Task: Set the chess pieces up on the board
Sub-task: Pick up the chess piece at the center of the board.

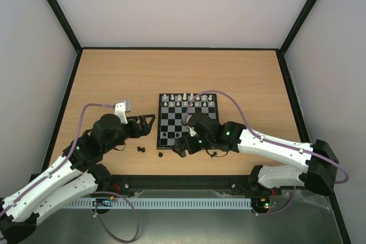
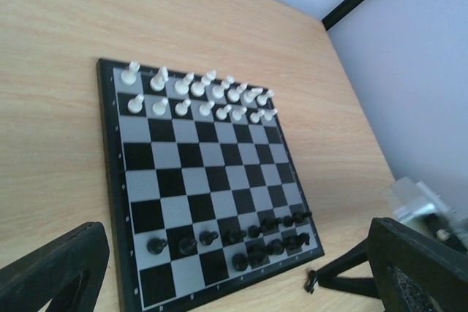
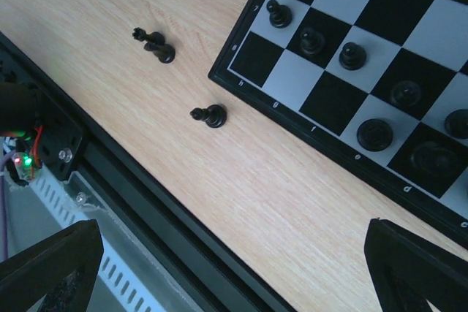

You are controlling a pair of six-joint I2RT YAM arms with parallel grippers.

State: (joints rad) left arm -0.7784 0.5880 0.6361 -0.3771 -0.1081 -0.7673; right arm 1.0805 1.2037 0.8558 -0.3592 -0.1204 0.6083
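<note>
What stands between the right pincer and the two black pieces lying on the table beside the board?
Nothing visible. The open right pincer hangs above bare wood; the nearer black piece and the farther black piece lie on it in the open, off the edge of the board.

The left arm (image 1: 57,184) and the right arm (image 1: 274,147) both have smooth white shells on their long links and chunky black housings at the joints, some housings showing a small green light (image 1: 227,134). A lilac cable (image 1: 229,100) loops along each arm. The wrist views show blunt black fingers (image 3: 417,268) with a rough, matte surface
</note>
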